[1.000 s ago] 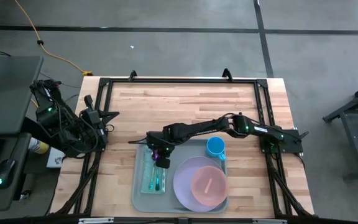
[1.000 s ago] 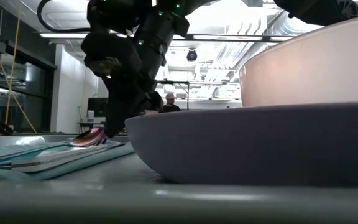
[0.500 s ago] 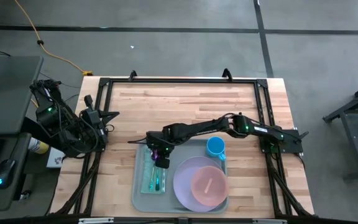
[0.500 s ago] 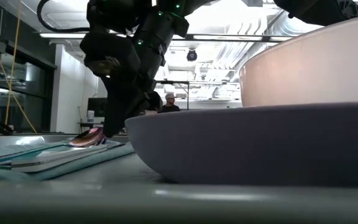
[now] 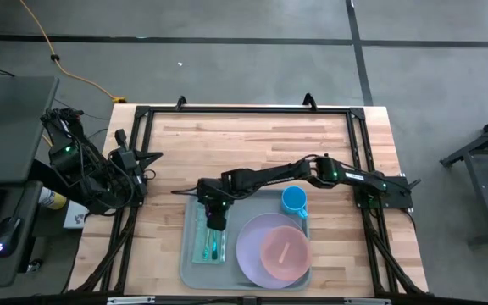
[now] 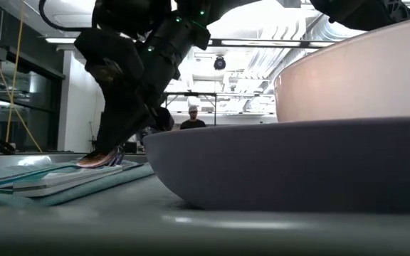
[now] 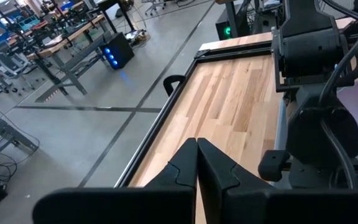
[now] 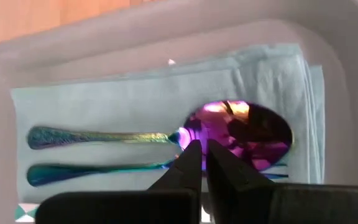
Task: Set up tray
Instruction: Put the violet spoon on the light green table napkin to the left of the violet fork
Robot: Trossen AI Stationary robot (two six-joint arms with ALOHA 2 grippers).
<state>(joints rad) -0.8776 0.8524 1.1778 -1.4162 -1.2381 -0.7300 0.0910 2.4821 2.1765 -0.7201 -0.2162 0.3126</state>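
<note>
Near the front edge of the light wooden table (image 5: pixel 261 144): large pale grey-blue plastic tray (image 5: pixel 186 275) with raised rim, carrying a round lavender plate (image 5: pixel 251 246), a pink bowl (image 5: pixel 282 252) and a small blue cup (image 5: pixel 294 201).

Over the tray's left part: right gripper (image 5: pixel 214 222), fingers together, tips at the neck of an iridescent purple metal spoon (image 8: pixel 241 127) lying on a folded teal cloth (image 8: pixel 104 93). Cannot tell whether the neck is pinched or merely touched.

Parked high above the table's left part: left gripper (image 7: pixel 196 162), fingers together.

Risks from here:
- Dragging the spoon askew, if pulled away while snagged.
- Bunching the cloth, if pressed downward.
- Knocking the second utensil's teal handle (image 8: pixel 92 173) alongside.
- Clipping the plate's rim on a careless sideways retreat.
</note>
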